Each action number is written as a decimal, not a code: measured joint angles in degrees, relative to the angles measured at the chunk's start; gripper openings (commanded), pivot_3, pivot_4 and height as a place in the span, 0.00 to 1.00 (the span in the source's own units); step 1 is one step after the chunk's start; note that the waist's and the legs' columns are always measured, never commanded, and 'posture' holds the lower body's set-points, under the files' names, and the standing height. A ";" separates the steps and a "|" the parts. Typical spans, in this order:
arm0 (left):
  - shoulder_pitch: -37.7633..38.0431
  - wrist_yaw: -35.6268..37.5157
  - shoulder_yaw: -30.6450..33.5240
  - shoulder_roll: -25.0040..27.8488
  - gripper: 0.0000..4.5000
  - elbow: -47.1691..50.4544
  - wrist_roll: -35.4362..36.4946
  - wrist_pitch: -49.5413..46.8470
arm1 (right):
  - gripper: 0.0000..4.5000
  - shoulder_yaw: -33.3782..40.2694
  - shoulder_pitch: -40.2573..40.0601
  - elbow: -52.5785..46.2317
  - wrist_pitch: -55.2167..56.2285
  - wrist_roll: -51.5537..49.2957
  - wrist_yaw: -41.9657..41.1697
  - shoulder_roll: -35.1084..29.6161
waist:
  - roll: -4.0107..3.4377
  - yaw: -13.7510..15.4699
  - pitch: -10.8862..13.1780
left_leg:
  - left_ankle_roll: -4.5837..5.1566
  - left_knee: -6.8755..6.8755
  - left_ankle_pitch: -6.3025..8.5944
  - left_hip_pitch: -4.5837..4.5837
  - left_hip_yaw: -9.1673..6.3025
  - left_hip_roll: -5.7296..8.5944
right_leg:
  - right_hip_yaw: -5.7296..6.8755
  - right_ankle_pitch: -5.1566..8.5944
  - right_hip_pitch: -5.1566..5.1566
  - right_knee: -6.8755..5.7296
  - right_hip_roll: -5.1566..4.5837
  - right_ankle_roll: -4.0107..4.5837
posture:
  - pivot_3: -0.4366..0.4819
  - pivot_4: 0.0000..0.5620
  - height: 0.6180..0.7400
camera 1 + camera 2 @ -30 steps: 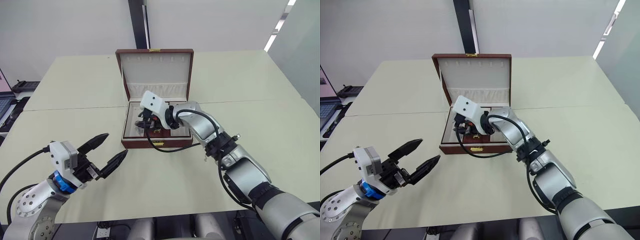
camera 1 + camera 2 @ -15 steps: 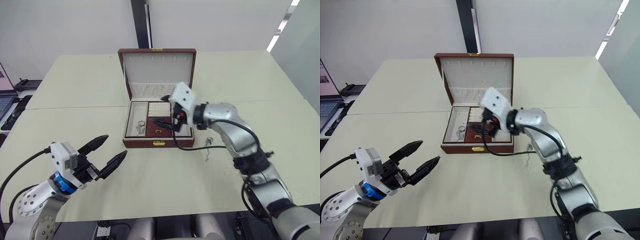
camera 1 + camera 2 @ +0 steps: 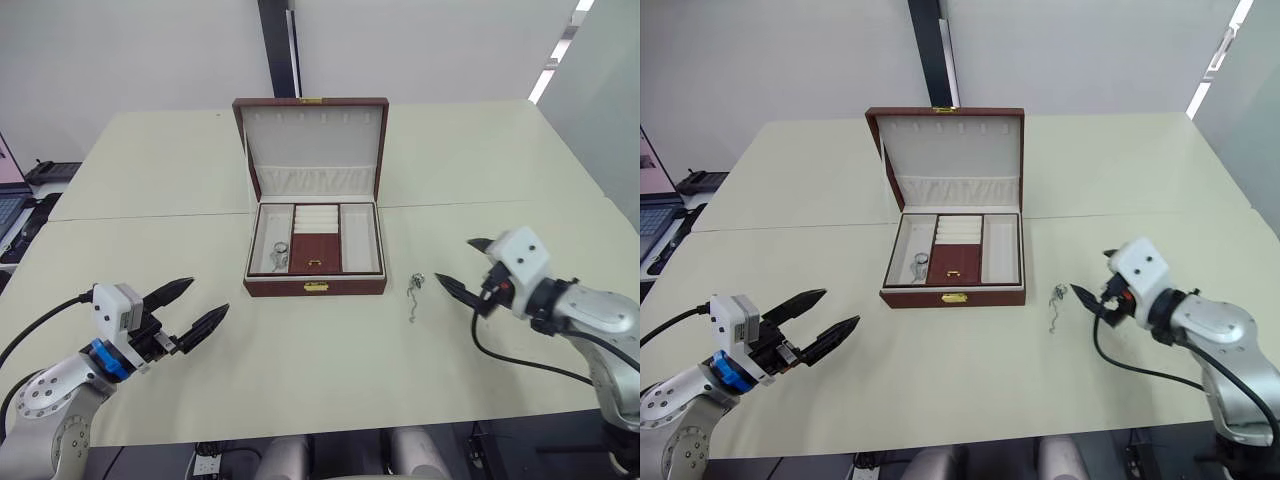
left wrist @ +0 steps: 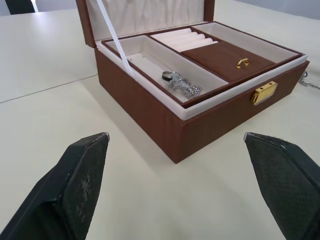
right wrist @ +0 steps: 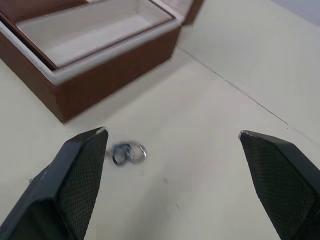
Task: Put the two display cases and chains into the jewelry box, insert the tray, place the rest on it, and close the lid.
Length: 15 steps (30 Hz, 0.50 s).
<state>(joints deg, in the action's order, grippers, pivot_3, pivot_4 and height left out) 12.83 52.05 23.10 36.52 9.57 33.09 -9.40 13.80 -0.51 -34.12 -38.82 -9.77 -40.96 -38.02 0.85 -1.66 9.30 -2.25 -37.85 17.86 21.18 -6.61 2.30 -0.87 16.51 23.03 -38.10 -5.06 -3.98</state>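
The jewelry box (image 3: 315,287) stands mid-table with its lid (image 3: 313,143) upright and open. The tray (image 3: 317,249) sits inside it, and one silvery piece (image 4: 181,84) lies in the tray's left cream compartment. A thin chain (image 3: 414,293) with a ring at one end (image 5: 129,152) lies on the table just right of the box. My right gripper (image 3: 455,262) hovers open beside that chain, a little farther right, holding nothing. My left gripper (image 3: 207,297) is open and empty near the table's front left, pointing at the box. The two display cases are hidden.
The pale table (image 3: 320,370) has a seam running across it behind the box. A gold clasp (image 4: 264,92) sits on the box's front wall. Dark equipment (image 3: 45,172) stands beyond the far left edge.
My right gripper has pulled out of the box and swung right, now hovering open beside the chain on the table. The left gripper has sunk slightly.
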 measured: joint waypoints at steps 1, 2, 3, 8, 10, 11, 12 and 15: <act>0.11 0.07 0.06 0.21 1.00 -0.57 -0.31 0.02 | 0.99 0.82 -2.04 0.16 0.79 0.05 -0.04 -0.07 | 0.00 0.00 0.00 | 0.00 0.00 0.00 -0.02 0.04 0.00 | -0.02 0.00 -0.02 0.00 0.00 0.00 | 0.48 0.27 1.00; 0.19 0.07 0.14 0.26 1.00 -0.84 -0.44 0.02 | 0.99 1.21 -3.35 0.17 1.30 0.11 -0.08 -0.15 | 0.00 -0.01 0.00 | 0.00 0.00 0.00 -0.03 0.06 0.00 | -0.04 0.00 -0.02 0.00 -0.01 -0.01 | 0.48 0.27 1.00; 0.15 0.19 0.14 0.30 1.00 -0.97 -0.57 0.03 | 0.99 2.15 -5.77 0.16 2.67 0.12 -0.13 -0.28 | 0.00 0.00 0.00 | 0.00 0.00 0.00 -0.05 0.06 0.00 | -0.05 -0.01 -0.04 0.00 -0.01 -0.01 | 0.48 0.27 1.00; 1.00 1.16 0.40 0.83 1.00 -1.14 -0.72 -0.01 | 0.99 5.57 -15.46 0.91 7.95 0.75 -0.31 -0.41 | 0.01 0.00 0.01 | 0.05 0.02 0.03 -0.42 0.09 -0.04 | 0.03 0.00 -0.57 0.15 0.00 -0.02 | 0.48 0.27 1.00; 1.57 1.34 0.72 0.92 1.00 -1.12 -0.72 -0.04 | 0.99 6.23 -17.93 1.25 9.39 0.64 -0.26 -0.12 | 0.01 -0.01 0.01 | 0.06 0.02 0.04 -0.53 0.08 -0.05 | 0.05 0.01 -0.71 0.17 0.00 -0.02 | 0.48 0.27 1.00; 2.11 1.41 1.09 0.97 1.00 -1.13 -0.72 -0.05 | 0.99 6.63 -18.89 1.55 9.82 0.59 -0.23 0.02 | 0.01 -0.01 0.01 | 0.06 0.02 0.04 -0.53 0.08 -0.05 | 0.06 0.01 -0.72 0.18 0.00 -0.02 | 0.48 0.27 1.00; 2.45 1.53 1.26 1.10 1.00 -1.13 -0.72 -0.07 | 0.99 6.91 -19.35 2.01 10.11 0.55 -0.20 0.14 | 0.01 0.00 0.01 | 0.06 0.02 0.04 -0.53 0.07 -0.05 | 0.07 0.00 -0.73 0.18 0.00 -0.02 | 0.48 0.27 1.00; 2.93 2.04 1.44 1.31 1.00 -1.14 -0.72 -0.11 | 0.99 7.38 -19.50 2.77 10.99 -0.10 -0.09 0.24 | 0.01 0.02 0.01 | 0.06 0.01 0.04 -0.53 0.06 -0.05 | 0.09 0.00 -0.74 0.18 0.00 -0.02 | 0.48 0.27 1.00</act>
<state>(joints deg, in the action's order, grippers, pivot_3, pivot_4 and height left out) 15.75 54.10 24.54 37.83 8.43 32.36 -9.51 21.18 -20.01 -31.35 -27.84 -9.87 -41.06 -37.78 0.87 -1.64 9.31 -2.19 -37.84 17.90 20.65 -6.55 2.26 -0.78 16.51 22.29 -37.93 -5.06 -4.01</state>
